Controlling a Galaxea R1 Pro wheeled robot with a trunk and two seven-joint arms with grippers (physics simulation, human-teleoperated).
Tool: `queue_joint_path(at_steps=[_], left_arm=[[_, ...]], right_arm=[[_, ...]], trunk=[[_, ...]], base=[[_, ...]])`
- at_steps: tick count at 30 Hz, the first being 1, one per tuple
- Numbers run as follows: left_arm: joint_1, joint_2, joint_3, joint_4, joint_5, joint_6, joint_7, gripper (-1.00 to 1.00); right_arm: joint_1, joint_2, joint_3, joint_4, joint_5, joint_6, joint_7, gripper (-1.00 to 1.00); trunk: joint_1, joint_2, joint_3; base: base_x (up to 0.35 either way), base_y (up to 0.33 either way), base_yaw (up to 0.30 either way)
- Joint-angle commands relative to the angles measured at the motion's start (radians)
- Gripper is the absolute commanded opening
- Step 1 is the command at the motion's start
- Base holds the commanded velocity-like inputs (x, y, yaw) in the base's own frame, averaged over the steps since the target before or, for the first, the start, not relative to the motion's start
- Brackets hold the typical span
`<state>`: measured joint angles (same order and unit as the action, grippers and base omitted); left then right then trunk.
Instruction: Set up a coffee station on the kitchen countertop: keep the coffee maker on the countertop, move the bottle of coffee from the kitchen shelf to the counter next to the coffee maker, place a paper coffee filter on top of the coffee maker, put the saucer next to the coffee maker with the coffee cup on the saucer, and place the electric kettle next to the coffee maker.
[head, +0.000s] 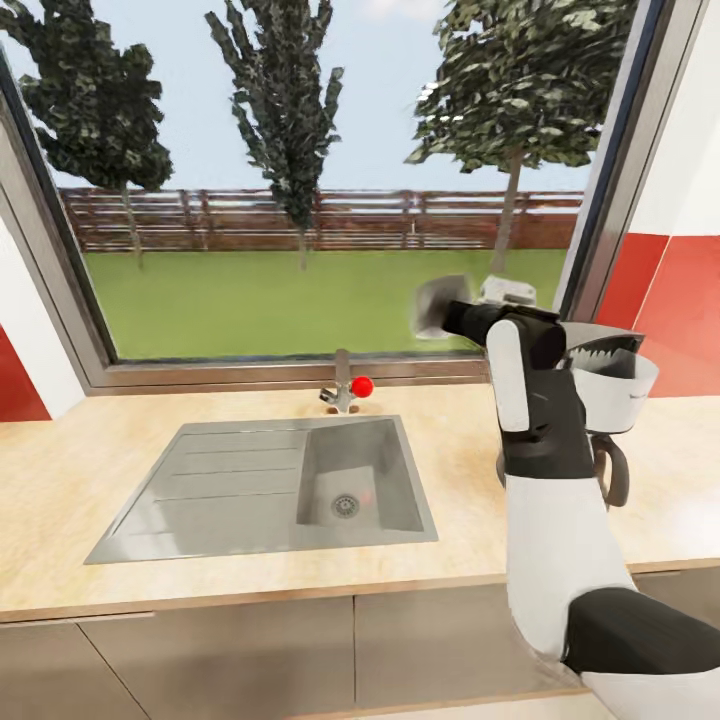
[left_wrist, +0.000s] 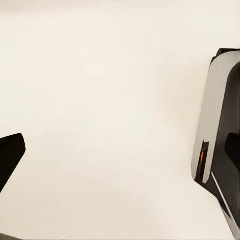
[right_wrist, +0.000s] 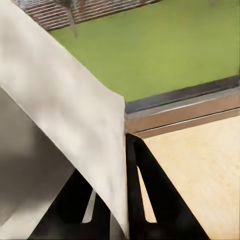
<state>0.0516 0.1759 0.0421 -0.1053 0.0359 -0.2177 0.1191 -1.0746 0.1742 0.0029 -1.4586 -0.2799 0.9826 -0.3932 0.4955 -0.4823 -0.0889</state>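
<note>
The beige bench (head: 120, 480) carries a grey steel sink (head: 270, 490) below a wide window (head: 300, 180). At its right end, the coffee maker (head: 612, 385) stands partly hidden by the raised right arm (head: 545, 470). The right hand (right_wrist: 125, 200) is clamped on the thin white paper coffee filter (head: 433, 307), held above the bench beside the machine's top. The left hand is open and empty.

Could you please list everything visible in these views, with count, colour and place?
countertop: one, light beige wood-grain, below the window
sink: one, grey steel, inset in the countertop
tap: one, silver with a red knob, behind the sink
coffee maker: one, grey, partly behind the right arm
paper coffee filter: one, white, held in the right gripper
window: one, grey frame, showing lawn, trees, fence
right gripper: one, black, raised beside the coffee maker, shut on the filter
</note>
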Motion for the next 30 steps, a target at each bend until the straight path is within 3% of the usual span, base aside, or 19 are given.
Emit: queue_joint_path(at_steps=[1, 5, 10, 11, 13, 15, 17, 18, 19, 22, 23, 26, 30], left_arm=[[0.001, -0.001, 0.004, -0.002, 0.004, -0.001, -0.001, 1.0], [0.001, -0.002, 0.004, -0.002, 0.004, 0.0, -0.001, 1.0], [0.001, -0.003, 0.004, -0.002, 0.003, 0.002, -0.001, 1.0], [0.001, -0.003, 0.004, -0.002, 0.003, 0.003, -0.001, 1.0], [0.001, -0.003, 0.004, -0.002, 0.004, 0.003, -0.001, 1.0], [0.001, -0.003, 0.004, -0.002, 0.004, 0.005, -0.001, 1.0], [0.001, -0.003, 0.004, -0.002, 0.003, 0.006, -0.001, 1.0], [0.001, -0.003, 0.004, -0.001, 0.003, 0.006, -0.001, 1.0], [0.001, -0.003, 0.004, -0.001, 0.003, 0.006, -0.001, 1.0], [0.001, -0.003, 0.004, -0.001, 0.001, 0.006, -0.001, 1.0], [0.001, -0.003, 0.004, -0.001, 0.0, 0.006, 0.0, 1.0], [0.001, -0.003, 0.004, -0.001, 0.0, 0.007, 0.0, 1.0], [0.001, -0.002, 0.003, 0.0, 0.001, 0.006, 0.0, 1.0]], right_arm=[[-0.058, 0.0, 0.0, 0.03, -0.023, 0.004, -0.011, -1.0], [-0.189, 0.0, -0.005, 0.164, -0.034, 0.006, -0.051, -1.0], [-0.348, 0.0, -0.045, 0.323, -0.039, 0.006, -0.252, -1.0], [-0.408, 0.0, -0.077, 0.352, -0.04, 0.007, -0.314, -1.0], [-0.457, 0.0, -0.119, 0.367, -0.045, 0.007, -0.382, -1.0], [-0.516, 0.0, -0.187, 0.418, -0.071, 0.007, -0.534, -1.0], [-0.544, 0.0, -0.242, 0.457, -0.138, 0.006, -0.676, -1.0], [-0.552, 0.0, -0.262, 0.466, -0.194, 0.005, -0.765, -1.0], [-0.557, 0.0, -0.273, 0.471, -0.254, 0.004, -0.863, -1.0], [-0.568, 0.0, -0.283, 0.475, -0.376, -0.007, -1.046, -1.0], [-0.576, 0.0, -0.285, 0.476, -0.441, -0.02, -1.102, -1.0], [-0.584, 0.0, -0.287, 0.481, -0.536, -0.047, -1.151, -1.0], [-0.588, 0.0, -0.288, 0.494, -0.577, -0.063, -1.166, -1.0]], trunk=[[0.001, -0.002, -0.002], [0.001, -0.002, -0.002], [0.001, -0.002, -0.002], [0.001, -0.002, -0.002], [0.001, -0.002, -0.002], [0.001, -0.002, -0.002], [0.001, -0.002, -0.002], [0.001, -0.002, -0.002], [0.001, -0.002, -0.002], [0.001, -0.002, -0.002], [0.001, -0.002, -0.002], [0.001, -0.002, -0.002], [0.001, -0.002, -0.002]], base=[[0.0, 0.0, 0.0], [0.0, 0.0, 0.0], [0.0, 0.0, 0.0], [0.0, 0.0, 0.0], [0.0, 0.0, 0.0], [0.0, 0.0, 0.0], [0.0, 0.0, 0.0], [0.0, 0.0, 0.0], [0.0, 0.0, 0.0], [0.0, 0.0, 0.0], [0.0, 0.0, 0.0], [0.0, 0.0, 0.0], [0.0, 0.0, 0.0]])
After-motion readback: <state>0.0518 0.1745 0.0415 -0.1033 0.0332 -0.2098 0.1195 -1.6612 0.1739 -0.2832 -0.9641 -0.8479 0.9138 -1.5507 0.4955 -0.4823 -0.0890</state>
